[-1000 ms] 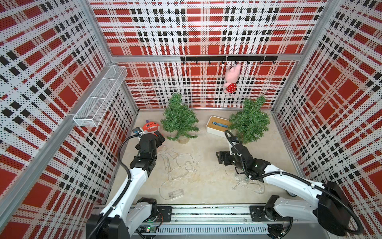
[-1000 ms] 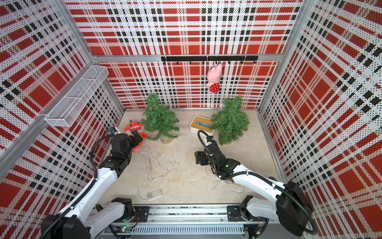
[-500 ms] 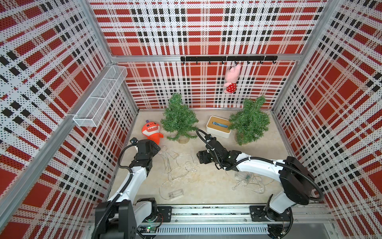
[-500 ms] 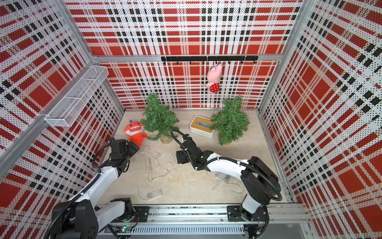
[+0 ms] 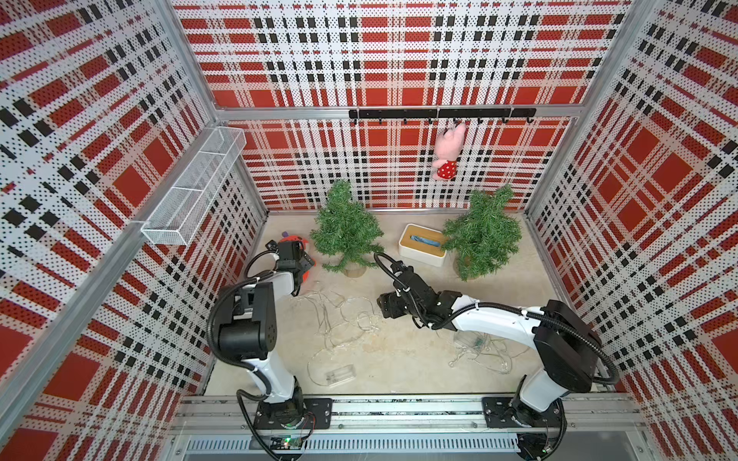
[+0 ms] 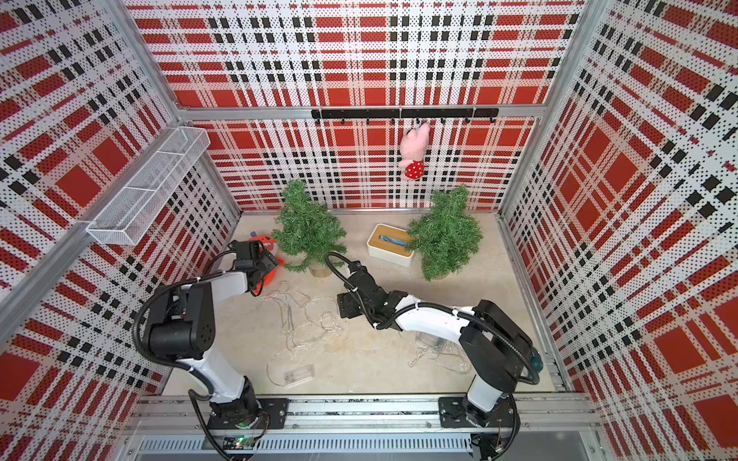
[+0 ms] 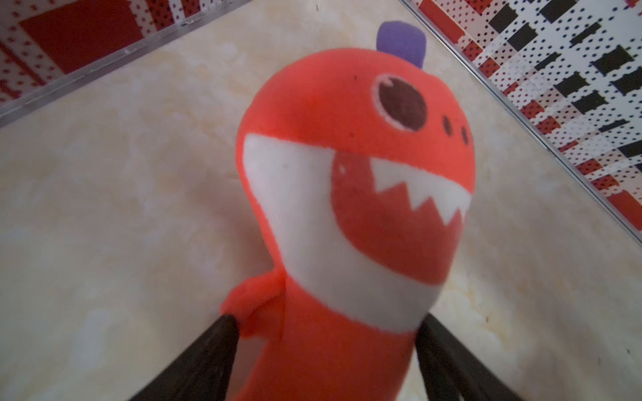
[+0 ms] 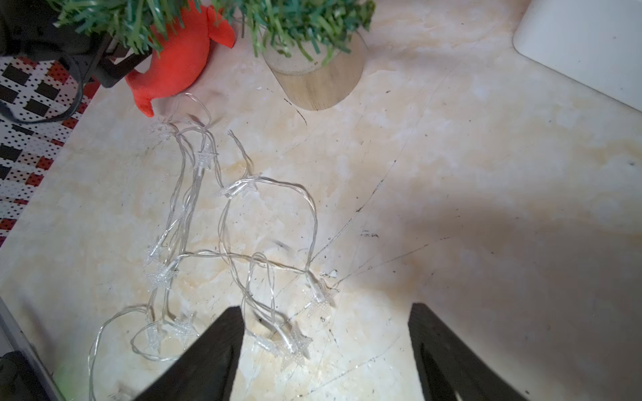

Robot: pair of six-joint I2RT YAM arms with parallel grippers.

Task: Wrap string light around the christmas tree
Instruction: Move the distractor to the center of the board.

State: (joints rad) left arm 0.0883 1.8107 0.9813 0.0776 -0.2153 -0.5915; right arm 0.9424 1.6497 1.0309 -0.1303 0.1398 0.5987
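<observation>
Ok so what matters here: the clear-wire string light with little star bulbs (image 8: 243,187) is a loose tangle lying flat on the beige marbled table (image 5: 399,359). It sits just in front of the round wooden base (image 8: 316,80) of the small green christmas tree (image 5: 345,231), and none of it is on the branches yet. Its long run goes from the clear battery box (image 5: 339,375), well out from the base, up toward the base. The far loop touches the tail of the red plush dinosaur (image 7: 347,173) sitting just beside the base. The right gripper (image 8: 326,310) hovers over the tangle's edge on the side away from the dino, jaws wide apart and empty. The nearest stars lie on the table right below it, roughly midway between the fingers. My guess is it needs a small nudge toward the dino plus a drop to catch a strand. The left gripper (image 7: 328,319) is no help for now. Its jaws straddle the dino's body, spread wide, and I can't tell if they're squeezing it or just resting against it.
</observation>
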